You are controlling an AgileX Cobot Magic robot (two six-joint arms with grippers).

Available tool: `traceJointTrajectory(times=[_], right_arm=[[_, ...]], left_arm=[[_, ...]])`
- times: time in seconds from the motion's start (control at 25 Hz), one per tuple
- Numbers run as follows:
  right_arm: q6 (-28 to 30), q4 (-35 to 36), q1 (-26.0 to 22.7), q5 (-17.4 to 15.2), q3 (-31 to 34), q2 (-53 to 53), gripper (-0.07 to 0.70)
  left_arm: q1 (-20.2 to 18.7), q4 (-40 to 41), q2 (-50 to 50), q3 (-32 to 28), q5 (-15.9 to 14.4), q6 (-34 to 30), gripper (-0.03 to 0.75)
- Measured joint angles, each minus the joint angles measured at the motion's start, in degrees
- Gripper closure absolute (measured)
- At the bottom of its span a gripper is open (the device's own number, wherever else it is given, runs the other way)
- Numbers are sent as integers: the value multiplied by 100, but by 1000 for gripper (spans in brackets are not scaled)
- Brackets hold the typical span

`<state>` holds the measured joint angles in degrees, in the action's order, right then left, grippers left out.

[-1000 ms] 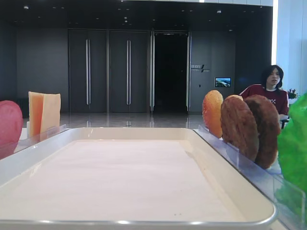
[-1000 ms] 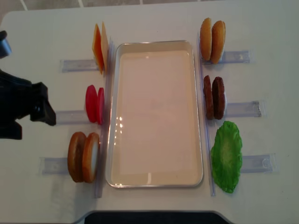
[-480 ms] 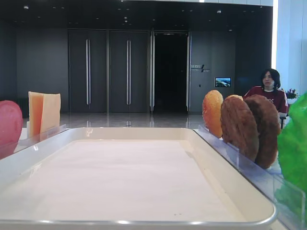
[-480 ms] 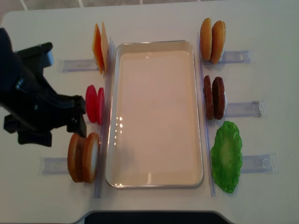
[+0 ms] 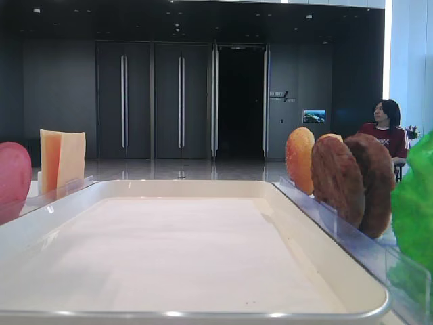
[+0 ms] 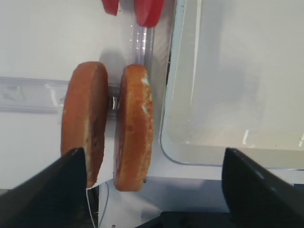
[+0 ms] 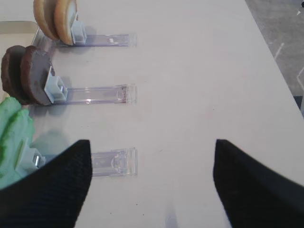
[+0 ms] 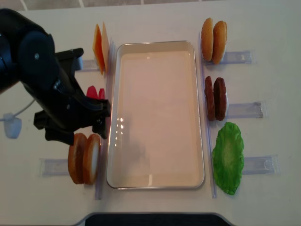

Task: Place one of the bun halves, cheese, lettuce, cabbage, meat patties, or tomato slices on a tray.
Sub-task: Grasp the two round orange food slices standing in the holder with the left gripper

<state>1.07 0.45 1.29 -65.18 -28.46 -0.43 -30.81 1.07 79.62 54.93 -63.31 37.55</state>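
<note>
Realsense view: white table (image 8: 155, 21), tiled floor behind; both arms' fingers spread, nothing grasped

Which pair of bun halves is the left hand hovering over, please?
The bun halves left of the tray, near its front corner; the left hand is open above them. The other pair stands far right.

We see golden-orange bun halves (image 8: 83, 158), dark brown meat patties (image 8: 215, 98) and bright green lettuce (image 8: 228, 157). The tray (image 8: 155, 186) is white; the tomato slices (image 8: 95, 92) are pinkish-red.
</note>
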Motion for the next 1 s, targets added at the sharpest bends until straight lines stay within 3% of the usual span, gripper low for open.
traceJointTrajectory(times=[0.36,0.8,1.0], right_arm=[[0,0,0,0,0,0,97],[0,0,0,0,0,0,97],[0,0,0,0,0,0,97]], left_arm=[[0,-47,196,0,280,0,24],[-153,-107,406,0,280,0,24],[-153,-107,412,0,101,0,24]])
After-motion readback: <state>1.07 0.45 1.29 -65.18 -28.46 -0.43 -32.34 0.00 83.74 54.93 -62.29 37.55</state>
